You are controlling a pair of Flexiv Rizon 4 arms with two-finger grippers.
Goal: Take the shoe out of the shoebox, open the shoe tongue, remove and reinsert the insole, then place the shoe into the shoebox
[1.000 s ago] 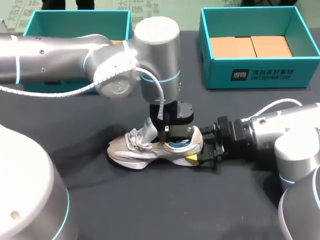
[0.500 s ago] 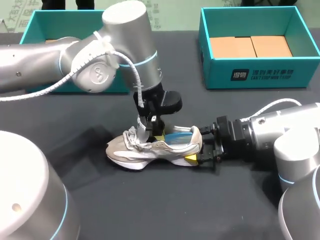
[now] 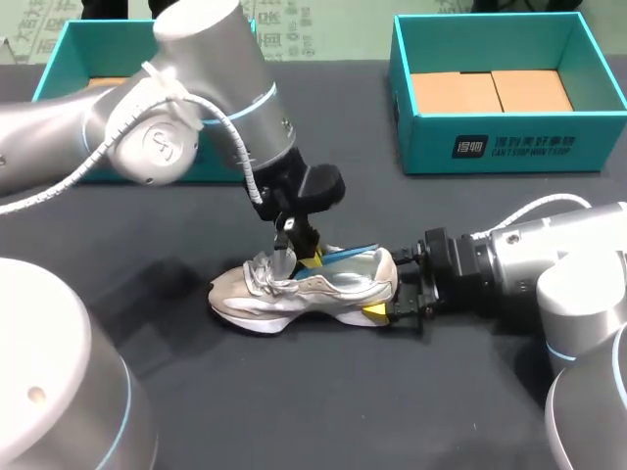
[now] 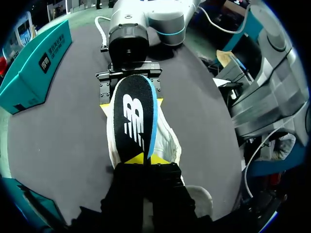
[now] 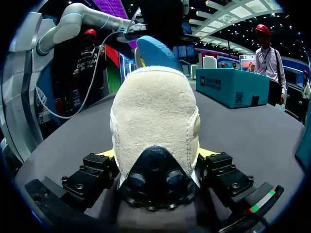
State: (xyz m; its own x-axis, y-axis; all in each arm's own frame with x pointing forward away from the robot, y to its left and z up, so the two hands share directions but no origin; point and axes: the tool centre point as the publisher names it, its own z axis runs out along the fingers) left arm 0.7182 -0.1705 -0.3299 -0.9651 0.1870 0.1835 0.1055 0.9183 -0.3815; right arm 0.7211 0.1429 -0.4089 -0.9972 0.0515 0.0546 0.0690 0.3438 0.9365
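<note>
Near the middle of the bench (image 3: 323, 392), a shoe is held at the heel while its insole is gripped over the opening.
The pale shoe (image 3: 294, 292) stands on its sole, toe toward the bench's left edge and heel toward the right. The right fingers (image 3: 375, 311) are clamped on the heel from both sides, low against the bench. The left fingers (image 4: 137, 158) come down by the tongue and are closed on the middle of the black, blue-edged insole (image 4: 133, 114). It lies tilted over the shoe's opening, its back end showing above the heel collar. Along the back edge, well apart from the shoe, sit the left shoebox (image 3: 59, 44) and the right shoebox (image 3: 509, 147), both open.
</note>
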